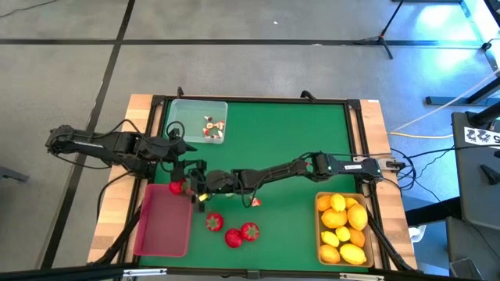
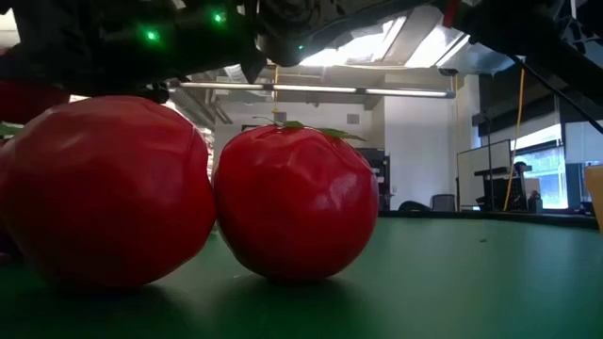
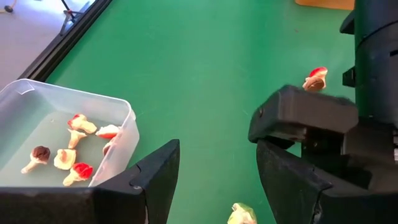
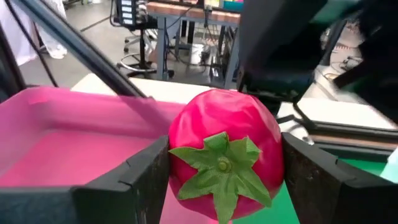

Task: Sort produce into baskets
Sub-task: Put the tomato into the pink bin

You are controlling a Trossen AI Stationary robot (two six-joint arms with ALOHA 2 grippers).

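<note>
Leftmost on the green surface (image 1: 281,125) lies the red basket (image 1: 162,226), empty, its near corner just beside the tomato (image 1: 176,187) that the right pincer (image 1: 193,186) holds. Seen from the right wrist, the tomato (image 4: 225,158) sits squarely between the two dark fingers with its green top facing the camera, and the pink basket wall (image 4: 74,106) lies directly ahead and a little to one side. So the coming move looks short: the tomato probably has only to be carried over the rim and let go. The right arm reaches across from the right side of the surface, while the left pincer (image 1: 173,148) hovers just beside it, fingers apart and holding nothing, near the clear basket (image 1: 197,109) with its small white-and-red bits (image 1: 214,129). The two pincers are close together, so a clash looks possible.

Further right, three more tomatoes (image 1: 232,231) lie loose on the surface just beside the red basket. One small bit (image 1: 255,202) lies alone under the right arm. At the far right the tan basket (image 1: 319,204) is full of lemons (image 1: 344,230).
</note>
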